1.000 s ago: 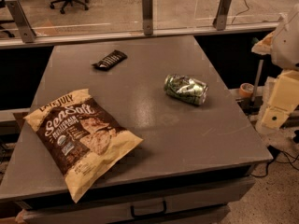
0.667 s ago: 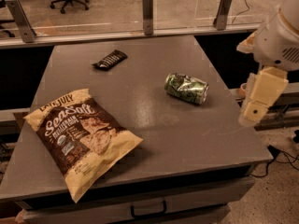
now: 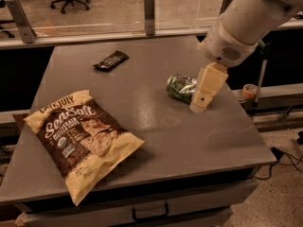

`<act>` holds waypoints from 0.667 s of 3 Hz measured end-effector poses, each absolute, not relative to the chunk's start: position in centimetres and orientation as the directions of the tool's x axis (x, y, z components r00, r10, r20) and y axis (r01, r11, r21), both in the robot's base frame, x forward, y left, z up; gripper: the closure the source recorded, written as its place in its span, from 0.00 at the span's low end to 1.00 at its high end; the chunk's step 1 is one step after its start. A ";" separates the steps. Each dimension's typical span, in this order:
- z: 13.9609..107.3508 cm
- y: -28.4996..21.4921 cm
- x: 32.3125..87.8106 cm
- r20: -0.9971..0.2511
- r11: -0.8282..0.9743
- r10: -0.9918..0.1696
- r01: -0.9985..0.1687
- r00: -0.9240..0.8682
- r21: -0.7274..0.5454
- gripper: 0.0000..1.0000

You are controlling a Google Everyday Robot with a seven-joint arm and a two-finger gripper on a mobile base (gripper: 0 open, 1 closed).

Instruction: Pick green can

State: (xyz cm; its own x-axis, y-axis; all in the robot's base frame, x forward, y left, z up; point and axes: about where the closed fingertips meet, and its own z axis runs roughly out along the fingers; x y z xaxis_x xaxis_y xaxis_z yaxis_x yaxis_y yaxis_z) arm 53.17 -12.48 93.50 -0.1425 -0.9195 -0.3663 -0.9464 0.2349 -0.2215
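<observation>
The green can [image 3: 180,87] lies on its side on the grey table [image 3: 156,136], right of centre. It is shiny green with whitish print and looks dented. My gripper [image 3: 204,96] hangs from the white arm coming in from the upper right. Its cream fingers point down and stand right beside the can's right end, partly covering it. The can rests on the table, not lifted.
A large brown and cream chip bag [image 3: 80,138] lies at the front left. A small dark snack bar wrapper [image 3: 110,60] lies at the back. A glass barrier with posts [image 3: 149,6] runs behind the table. The table's right edge is near the gripper.
The arm and gripper have moved left from beyond the table's right edge to over the table, right beside the can. The can, bag and wrapper have not moved.
</observation>
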 end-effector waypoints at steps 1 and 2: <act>90.9 -10.6 56.0 -0.378 0.272 -0.909 -0.938 -0.178 -0.213 0.00; 87.9 -10.9 58.7 -0.368 0.337 -0.896 -0.920 -0.248 -0.202 0.00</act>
